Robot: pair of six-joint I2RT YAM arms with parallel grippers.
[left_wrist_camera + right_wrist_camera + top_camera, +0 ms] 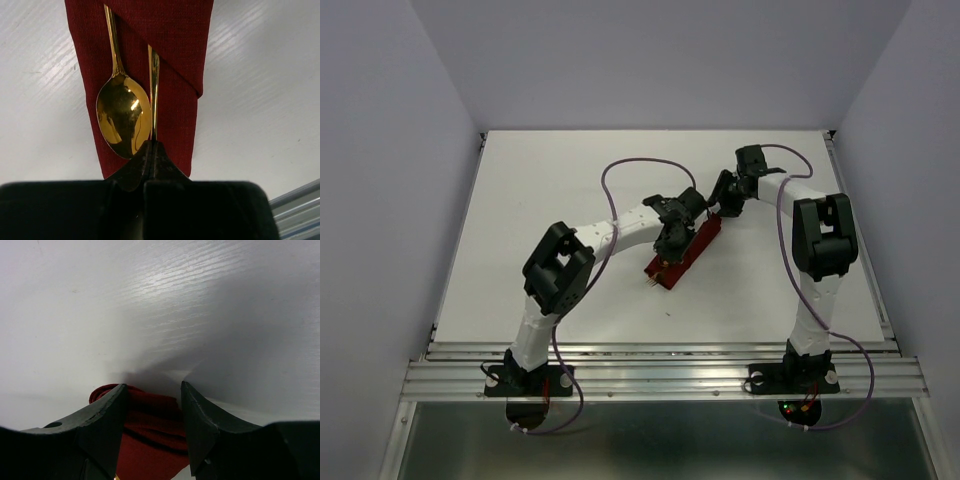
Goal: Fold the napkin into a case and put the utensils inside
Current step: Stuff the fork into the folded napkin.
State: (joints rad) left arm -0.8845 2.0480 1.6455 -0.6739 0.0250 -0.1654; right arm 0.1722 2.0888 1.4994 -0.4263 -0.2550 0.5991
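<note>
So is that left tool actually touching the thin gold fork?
Touching. In the left wrist view the fork runs straight into the pinched tip of the left tool, no gap between them.

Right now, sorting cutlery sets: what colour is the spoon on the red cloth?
Shiny gold; the spoon shows best in the left wrist view.

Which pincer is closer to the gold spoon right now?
The left. The left pincer, shut on the fork, sits right beside the spoon. The right pincer stands open over the far end of the case, away from the spoon.
</note>
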